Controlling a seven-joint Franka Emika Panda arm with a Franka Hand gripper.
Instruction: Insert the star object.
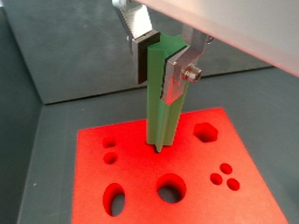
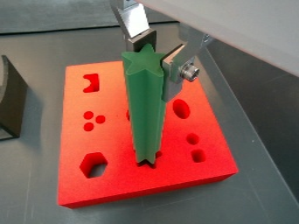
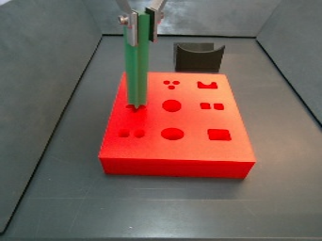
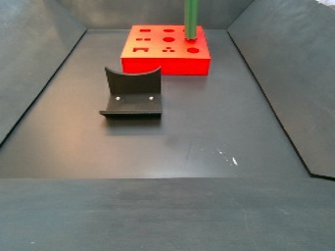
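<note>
My gripper [image 1: 162, 63] is shut on the upper end of the star object [image 1: 160, 109], a long bright green rod with a star-shaped end face [image 2: 142, 63]. The rod stands nearly upright. Its lower tip touches the top of the red block [image 1: 260, 203] at a small hole, in both wrist views. How far the tip sits in the hole I cannot tell. In a side view the gripper [image 3: 141, 21] is above the block's left part [image 3: 176, 162] with the rod [image 3: 136, 71] below it. In a side view only the rod [image 4: 193, 20] shows above the block [image 4: 164, 67].
The red block has several holes of different shapes in its top: round, oval, hexagonal, square. The dark fixture [image 3: 198, 55] stands beside the block on the dark floor, also in a side view [image 4: 132, 93]. Grey walls enclose the floor.
</note>
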